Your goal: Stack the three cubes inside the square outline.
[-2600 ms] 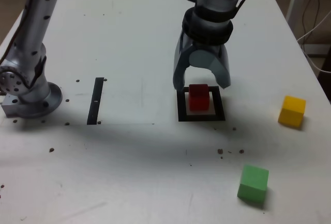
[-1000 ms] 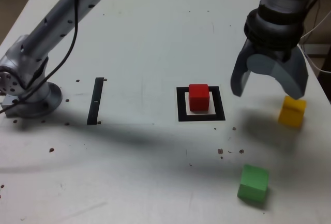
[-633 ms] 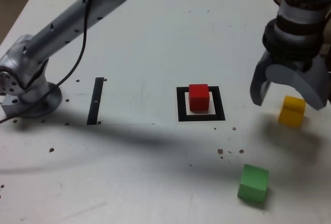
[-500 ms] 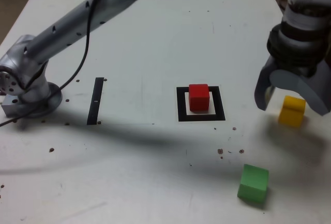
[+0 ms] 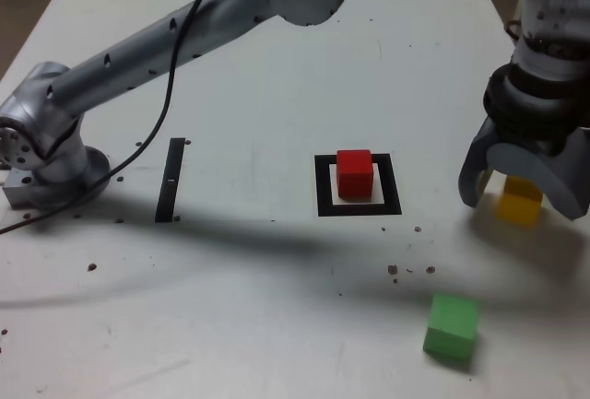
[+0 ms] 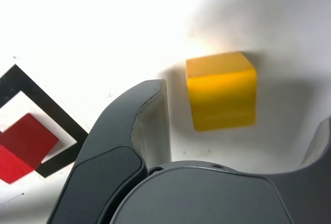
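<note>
The red cube (image 5: pixel 354 173) sits inside the square outline (image 5: pixel 323 187) at mid-table. My gripper (image 5: pixel 521 201) is open at the exterior view's right, its two fingers standing on either side of the yellow cube (image 5: pixel 519 207), which rests on the table with its top partly hidden by the gripper. In the wrist view the yellow cube (image 6: pixel 222 92) lies between the fingers (image 6: pixel 150 120) with a gap on each side, and the red cube (image 6: pixel 23 149) and the outline (image 6: pixel 67 125) show at the edge. The green cube (image 5: pixel 452 325) lies alone near the front.
A thin black bar mark (image 5: pixel 171 180) lies toward the exterior view's left, near the arm's base (image 5: pixel 46 159). The arm reaches across the back of the white table (image 5: pixel 230 307). The yellow cube is close to the table's right edge.
My open gripper has moved from above the red cube to the exterior view's right and come down around the yellow cube. No cube has moved.
</note>
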You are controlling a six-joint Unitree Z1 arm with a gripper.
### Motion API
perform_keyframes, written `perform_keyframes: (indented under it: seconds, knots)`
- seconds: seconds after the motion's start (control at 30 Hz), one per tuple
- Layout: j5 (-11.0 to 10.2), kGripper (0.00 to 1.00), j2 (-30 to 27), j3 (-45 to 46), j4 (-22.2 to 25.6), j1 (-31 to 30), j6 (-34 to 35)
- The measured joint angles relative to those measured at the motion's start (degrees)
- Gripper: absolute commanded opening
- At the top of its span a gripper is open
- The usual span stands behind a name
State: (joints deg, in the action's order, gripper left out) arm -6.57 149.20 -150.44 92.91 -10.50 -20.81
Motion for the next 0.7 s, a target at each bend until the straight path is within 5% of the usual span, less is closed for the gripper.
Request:
perform_keyframes:
  seconds: [0.37, 0.7]
  knots:
    - [0.0, 0.81, 1.5, -1.0, 0.0, 2.1, -0.3]
    - [-0.6, 0.41, 2.0, -1.5, -0.1, 2.1, -0.2]
